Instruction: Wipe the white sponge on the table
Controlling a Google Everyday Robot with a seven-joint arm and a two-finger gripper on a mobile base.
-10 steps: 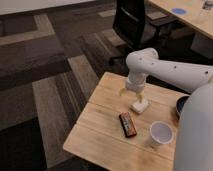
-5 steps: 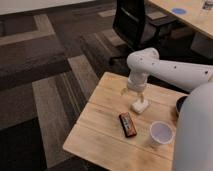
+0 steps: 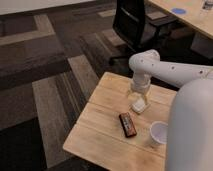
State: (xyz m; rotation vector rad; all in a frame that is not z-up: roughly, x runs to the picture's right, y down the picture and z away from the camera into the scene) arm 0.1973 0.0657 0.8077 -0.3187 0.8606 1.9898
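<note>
Claw (image 3: 138, 104) is above the middle of the bench (image 3: 97, 134), toward the far right part of the plank top, pointing straight down from the white arm (image 3: 165, 70) that reaches in from the right. It is open above the white sponge (image 3: 139, 107), with a pale finger showing on each side. The sponge lies flat on the wood under it.

Against the frame from half a second ago I see a small change. The arm keeps the same bent pose, elbow high over the far edge of the bench. The sponge is very nearly where it was. The claw has shifted a little, mostly to the right.

The dark bar (image 3: 128, 124) lies where it lay before, just in front of the sponge and a little to the left, close to it but apart, set at a slant across the grain. The white cup (image 3: 158, 134) stands upright to the right of the bar, near the bench's right side, also unmoved. The robot's rounded white body (image 3: 192, 130) covers the right end of the bench.

Beyond the bench stands a black office chair (image 3: 132, 20). Behind it is a pale desk (image 3: 197, 22) with a blue disc (image 3: 178, 10) on top. The floor is carpet (image 3: 45, 75) in dark and tan bands.
</note>
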